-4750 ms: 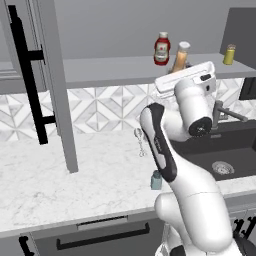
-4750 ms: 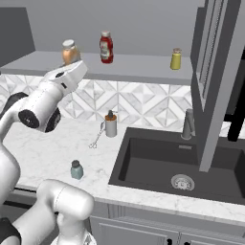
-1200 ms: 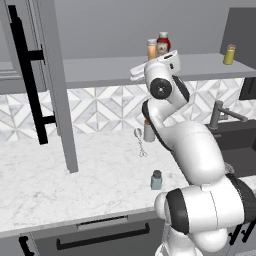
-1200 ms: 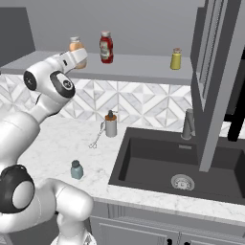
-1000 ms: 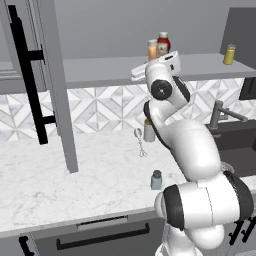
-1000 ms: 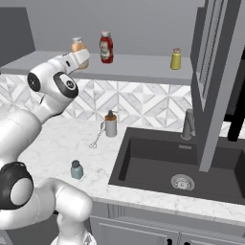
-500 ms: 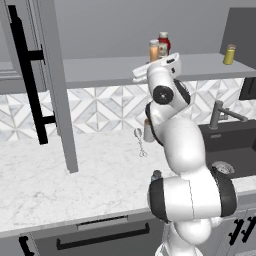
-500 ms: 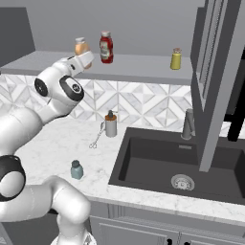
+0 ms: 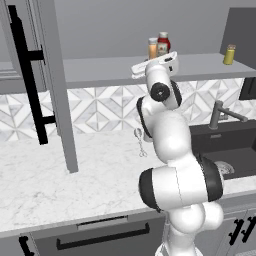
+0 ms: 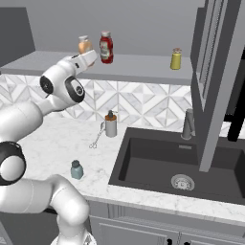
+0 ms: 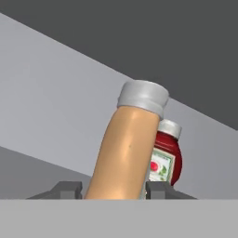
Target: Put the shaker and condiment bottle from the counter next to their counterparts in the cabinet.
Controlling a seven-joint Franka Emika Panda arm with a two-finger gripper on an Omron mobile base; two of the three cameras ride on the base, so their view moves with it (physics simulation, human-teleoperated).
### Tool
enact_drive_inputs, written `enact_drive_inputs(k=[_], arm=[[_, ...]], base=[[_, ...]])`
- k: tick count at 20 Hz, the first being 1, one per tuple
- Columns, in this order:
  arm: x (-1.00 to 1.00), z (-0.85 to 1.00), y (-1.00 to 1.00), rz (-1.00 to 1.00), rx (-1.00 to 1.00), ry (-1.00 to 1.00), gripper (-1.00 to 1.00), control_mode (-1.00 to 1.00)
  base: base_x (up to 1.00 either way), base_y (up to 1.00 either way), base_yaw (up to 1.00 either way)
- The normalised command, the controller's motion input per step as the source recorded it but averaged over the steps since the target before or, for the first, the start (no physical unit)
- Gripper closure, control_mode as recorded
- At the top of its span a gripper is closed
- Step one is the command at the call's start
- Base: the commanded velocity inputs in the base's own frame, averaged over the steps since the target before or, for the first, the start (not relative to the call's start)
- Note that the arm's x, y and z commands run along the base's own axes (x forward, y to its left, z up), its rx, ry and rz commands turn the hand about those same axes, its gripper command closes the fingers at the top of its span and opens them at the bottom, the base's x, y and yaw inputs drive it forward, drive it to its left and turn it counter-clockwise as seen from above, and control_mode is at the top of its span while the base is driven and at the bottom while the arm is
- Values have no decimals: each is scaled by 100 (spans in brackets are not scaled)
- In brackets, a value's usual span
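Observation:
The orange condiment bottle (image 9: 153, 48) (image 10: 84, 44) (image 11: 125, 148) stands upright at the cabinet shelf (image 9: 100, 72) (image 10: 139, 69). My gripper (image 9: 154, 56) (image 10: 87, 52) (image 11: 114, 188) is shut on its lower body. Close beside it stands the red ketchup bottle (image 9: 163, 44) (image 10: 105, 47) (image 11: 165, 158), one of the counterparts. The yellow-green shaker (image 9: 229, 54) (image 10: 176, 59) stands further right on the same shelf. Down on the marble counter (image 10: 57, 139), near its front edge, sits the teal shaker (image 10: 76, 169). The bottle's base is hidden by my hand.
An open grey cabinet door (image 9: 50, 75) with a black handle hangs at the left, another door (image 10: 215, 81) at the right. By the dark sink (image 10: 158, 162) stand a grey pump dispenser (image 10: 111, 125), a small metal utensil (image 10: 97, 136) and a faucet (image 10: 187, 124).
My hand has carried the orange bottle a little to the right along the shelf, closer to the ketchup bottle. The teal shaker has stayed in place.

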Motion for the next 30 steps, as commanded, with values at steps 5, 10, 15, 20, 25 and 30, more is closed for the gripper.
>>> enact_drive_inputs(k=[5, 10, 15, 20, 25, 30], arm=[[32, -15, -14, 0, 3, 0, 100, -100], [33, -20, -14, 0, 5, 0, 100, -100], [29, -27, -10, 0, 4, 0, -100, -100], [14, -20, -9, 0, 6, 0, -100, -100], [0, -14, -1, 0, 9, 0, -100, -100], [-3, -24, 6, 0, 3, 1, -100, -100]], base=[[0, 0, 0], [0, 0, 0], [0, 0, 0], [0, 0, 0], [0, 0, 0], [0, 0, 0]])
